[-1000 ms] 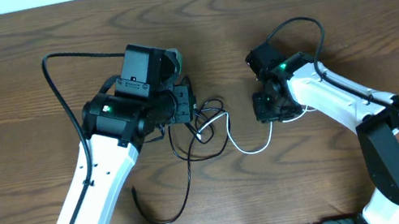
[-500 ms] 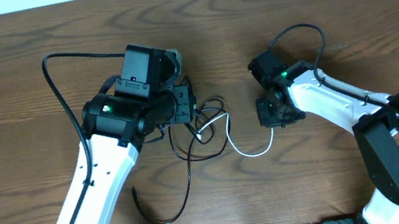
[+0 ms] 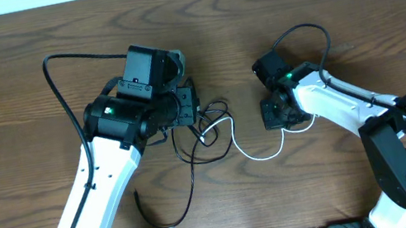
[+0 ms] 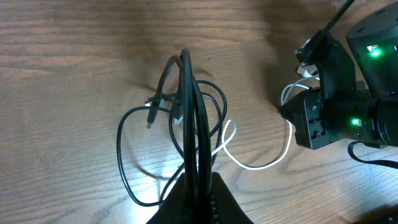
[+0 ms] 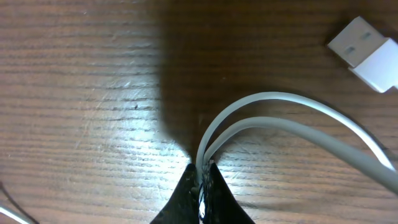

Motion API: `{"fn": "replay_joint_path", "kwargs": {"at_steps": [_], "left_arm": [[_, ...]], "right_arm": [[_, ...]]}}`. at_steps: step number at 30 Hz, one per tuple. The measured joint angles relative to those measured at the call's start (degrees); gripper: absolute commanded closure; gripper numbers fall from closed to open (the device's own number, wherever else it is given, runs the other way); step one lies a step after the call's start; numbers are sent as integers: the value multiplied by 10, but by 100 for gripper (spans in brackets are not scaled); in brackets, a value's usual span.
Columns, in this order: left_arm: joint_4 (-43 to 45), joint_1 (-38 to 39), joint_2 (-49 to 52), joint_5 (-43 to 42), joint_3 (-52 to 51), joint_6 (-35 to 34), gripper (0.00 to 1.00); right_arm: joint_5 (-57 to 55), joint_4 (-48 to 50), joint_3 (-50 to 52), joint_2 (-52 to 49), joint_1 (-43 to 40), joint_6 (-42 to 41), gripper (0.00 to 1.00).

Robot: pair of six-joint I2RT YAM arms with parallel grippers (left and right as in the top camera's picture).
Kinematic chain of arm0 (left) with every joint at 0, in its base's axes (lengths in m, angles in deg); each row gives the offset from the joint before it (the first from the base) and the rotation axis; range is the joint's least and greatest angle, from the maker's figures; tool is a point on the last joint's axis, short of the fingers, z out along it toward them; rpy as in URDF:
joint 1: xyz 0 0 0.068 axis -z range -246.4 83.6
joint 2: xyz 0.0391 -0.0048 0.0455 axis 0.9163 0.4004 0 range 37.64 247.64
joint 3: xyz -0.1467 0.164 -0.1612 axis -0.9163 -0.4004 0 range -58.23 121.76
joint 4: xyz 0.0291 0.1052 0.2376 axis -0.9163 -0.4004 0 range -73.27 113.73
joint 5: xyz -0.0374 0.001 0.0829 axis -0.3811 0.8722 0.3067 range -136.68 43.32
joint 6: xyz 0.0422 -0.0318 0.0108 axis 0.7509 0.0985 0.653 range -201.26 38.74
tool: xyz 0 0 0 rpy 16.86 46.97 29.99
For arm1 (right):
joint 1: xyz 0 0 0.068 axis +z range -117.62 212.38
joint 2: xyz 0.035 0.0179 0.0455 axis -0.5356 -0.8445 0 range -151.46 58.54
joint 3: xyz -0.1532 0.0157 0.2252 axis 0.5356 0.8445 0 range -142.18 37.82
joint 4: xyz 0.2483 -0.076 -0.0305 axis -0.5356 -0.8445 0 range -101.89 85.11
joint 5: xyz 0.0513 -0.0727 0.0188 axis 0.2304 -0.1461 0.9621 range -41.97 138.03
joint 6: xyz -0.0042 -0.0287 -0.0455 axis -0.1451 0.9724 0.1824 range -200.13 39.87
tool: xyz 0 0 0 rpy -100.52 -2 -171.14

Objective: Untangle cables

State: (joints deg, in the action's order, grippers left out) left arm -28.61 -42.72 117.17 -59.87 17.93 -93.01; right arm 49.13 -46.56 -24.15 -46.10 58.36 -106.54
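Step in hand: both cords gripped, pull-apart seemingly about to start (my reading); the tangle (image 3: 209,125) is not yet opened
Left gripper (image 4: 198,179): fingers pressed together, pinching upright strands of the black cable (image 4: 127,158); sits just beside the tangle, on the left arm's side
Right gripper (image 5: 203,178): tips squeezed onto a doubled bend of the white cable (image 5: 280,106), low against the table (image 5: 74,74); near the tangle, on the right arm's side
Black cable: several loops crossing at the tangle; one long tail runs from the tangle toward the robot base and ends loose on the wood
White cable: one slack arc from the tangle to the right gripper; white plug (image 5: 365,51) lies free near the pinch, apart from the tangle
Next move (judgement): draw the right gripper away from the tangle while the left one anchors the black loops; calls for a slow pull, checking that the white strand slides out rather than cinching
Risk (judgement): hauling on a doubled bend may tighten the tangle instead of freeing it
Hidden or unclear: which strand passes over which inside the tangle; too fine overhead, ambiguous in the left wrist view; the left fingers' bases are cut off by the frame edge; the white cable's far end is not identified; how many black strands the left pinch holds, cannot tell
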Motion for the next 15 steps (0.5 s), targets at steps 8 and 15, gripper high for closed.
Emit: {"fn": "replay_joint_path", "kwargs": {"at_steps": [8, 15], "left_arm": [[0, 0, 0, 0, 0, 0, 92], [-2, 0, 0, 0, 0, 0, 92]], "right_arm": [[6, 0, 0, 0, 0, 11, 99], [10, -7, 0, 0, 0, 20, 99]]}}
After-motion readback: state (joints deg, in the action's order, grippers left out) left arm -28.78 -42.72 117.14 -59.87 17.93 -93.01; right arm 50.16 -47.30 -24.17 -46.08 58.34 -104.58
